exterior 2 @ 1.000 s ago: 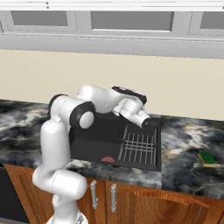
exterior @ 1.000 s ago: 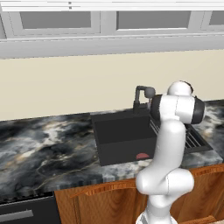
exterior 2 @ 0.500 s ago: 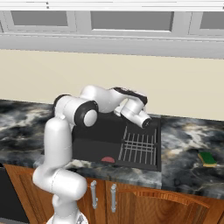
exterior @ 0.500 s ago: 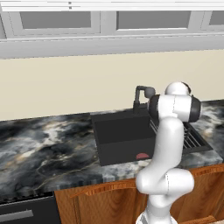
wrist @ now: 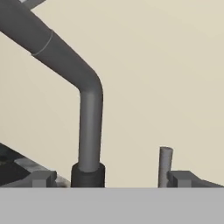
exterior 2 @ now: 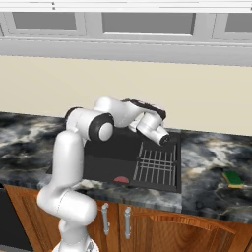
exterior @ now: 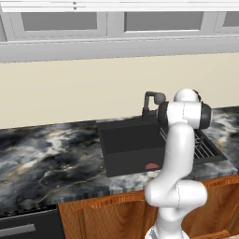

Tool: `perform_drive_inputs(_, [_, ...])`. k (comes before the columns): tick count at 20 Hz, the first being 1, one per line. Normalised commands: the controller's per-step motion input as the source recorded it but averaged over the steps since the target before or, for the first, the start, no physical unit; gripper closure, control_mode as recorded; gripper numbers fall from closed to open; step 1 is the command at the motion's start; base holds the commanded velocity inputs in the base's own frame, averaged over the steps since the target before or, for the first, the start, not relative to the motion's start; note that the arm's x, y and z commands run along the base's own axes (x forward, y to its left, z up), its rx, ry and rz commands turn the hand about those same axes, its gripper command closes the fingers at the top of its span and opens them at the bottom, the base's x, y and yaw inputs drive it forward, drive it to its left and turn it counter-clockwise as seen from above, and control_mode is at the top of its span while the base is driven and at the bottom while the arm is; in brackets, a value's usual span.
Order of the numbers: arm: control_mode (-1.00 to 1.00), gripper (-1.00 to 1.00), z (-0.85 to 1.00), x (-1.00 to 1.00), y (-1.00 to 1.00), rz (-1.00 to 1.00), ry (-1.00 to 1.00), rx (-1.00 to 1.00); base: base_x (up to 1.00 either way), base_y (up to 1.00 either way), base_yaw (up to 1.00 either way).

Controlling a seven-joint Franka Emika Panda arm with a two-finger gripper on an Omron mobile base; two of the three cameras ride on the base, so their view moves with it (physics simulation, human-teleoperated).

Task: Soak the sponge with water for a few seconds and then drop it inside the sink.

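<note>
The sponge (exterior 2: pixel 232 178), yellow with a green layer, lies on the marbled counter far right of the sink (exterior 2: pixel 106 158). My gripper (wrist: pixel 112 179) is open, with nothing between its fingertips (wrist: pixel 43 178). It points at the dark tap (wrist: pixel 89 131), whose base stands close ahead, a little left of centre, with a small upright lever (wrist: pixel 165 162) to its right. In the right base view my hand (exterior 2: pixel 156 129) hangs over the back right of the black sink, above the wire rack (exterior 2: pixel 155 165). The tap (exterior: pixel 151 103) stands behind the basin (exterior: pixel 133 144). The water is out of view.
A reddish oval spot (exterior 2: pixel 121 179) lies at the front of the basin floor. The cream wall (wrist: pixel 166 65) rises right behind the tap. Marbled counter (exterior: pixel 51 158) stretches left of the sink, with wall cabinets (exterior: pixel 116 23) overhead and wooden doors below.
The elbow has swung slightly to the right. The hand stays near the tap, and the jaws stand as wide as before.
</note>
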Motion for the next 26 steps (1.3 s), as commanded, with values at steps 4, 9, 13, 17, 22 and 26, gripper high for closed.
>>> perform_drive_inputs(4, [-1.00,-1.00,-0.11,0.26,-0.05,-0.03,0.00,0.00,0.00,0.00,0.00])
perform_drive_inputs(9, [-1.00,-1.00,-0.08,0.30,-0.08,-0.04,0.00,0.00,0.00,0.00,0.00])
perform_drive_inputs(13, [-1.00,-1.00,-0.04,0.26,-0.09,-0.03,0.00,0.00,0.00,0.00,0.00])
perform_drive_inputs(17, [-1.00,-1.00,-0.08,0.23,-0.06,-0.01,0.00,0.00,0.00,0.00,0.00])
perform_drive_inputs(22, [-1.00,-1.00,-0.13,0.21,0.00,0.00,0.00,0.00,0.00,0.00,0.00])
perform_drive_inputs(26, [-1.00,-1.00,-0.12,0.18,0.00,0.00,0.00,0.00,0.00,0.00,0.00])
